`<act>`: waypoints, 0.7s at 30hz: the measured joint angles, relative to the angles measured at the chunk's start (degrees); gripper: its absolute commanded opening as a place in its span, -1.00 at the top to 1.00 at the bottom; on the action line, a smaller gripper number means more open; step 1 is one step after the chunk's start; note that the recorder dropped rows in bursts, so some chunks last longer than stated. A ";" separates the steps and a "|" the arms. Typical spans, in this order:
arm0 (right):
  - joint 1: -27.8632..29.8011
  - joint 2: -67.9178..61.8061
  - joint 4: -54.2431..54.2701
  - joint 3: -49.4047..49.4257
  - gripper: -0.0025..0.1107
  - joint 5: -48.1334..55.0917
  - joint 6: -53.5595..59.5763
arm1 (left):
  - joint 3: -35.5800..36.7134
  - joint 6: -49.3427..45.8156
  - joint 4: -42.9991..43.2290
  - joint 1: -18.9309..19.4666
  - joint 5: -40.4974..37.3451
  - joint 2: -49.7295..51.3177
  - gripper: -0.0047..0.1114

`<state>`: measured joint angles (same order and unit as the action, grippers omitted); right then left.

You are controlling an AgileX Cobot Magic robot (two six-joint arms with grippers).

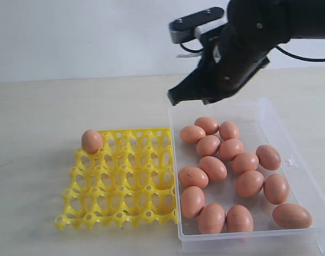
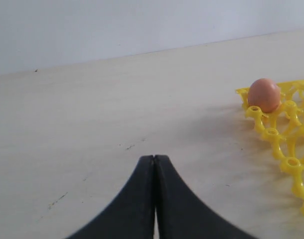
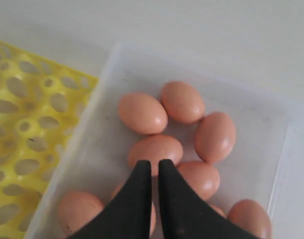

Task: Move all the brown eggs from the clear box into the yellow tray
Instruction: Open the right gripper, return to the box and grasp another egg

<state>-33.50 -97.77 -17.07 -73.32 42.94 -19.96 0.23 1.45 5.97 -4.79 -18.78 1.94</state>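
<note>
Exterior view: pale bench [image 1: 34, 106], plain white wall [image 1: 72, 37]. Left jaws pressed together; right jaws seemingly shut, empty.

The worktop [image 1: 40, 106] is looking pale and smooth, with a few tiny dark marks [image 2: 128, 147] on it. Two things are sitting right on it. A yellow tray [image 1: 136, 132] is lying flat on the left. A clear box [image 1: 250, 124] is lying flat on the right. They are sitting side by side, with their edges touching or just about touching.
</note>
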 measured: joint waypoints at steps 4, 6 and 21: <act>6.58 -2.03 7.61 1.21 0.18 1.54 1.40 | 0.00 0.00 0.00 0.00 0.00 0.00 0.92; 9.07 -4.35 11.45 1.21 0.07 2.54 2.76 | 0.00 0.00 0.00 0.00 0.00 0.00 0.92; 13.96 -15.44 22.36 1.55 0.05 3.70 8.38 | 0.00 0.00 0.00 0.00 0.00 0.00 0.92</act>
<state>-19.54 -113.21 5.29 -71.77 46.64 -11.58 0.23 1.45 5.97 -4.79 -18.78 1.94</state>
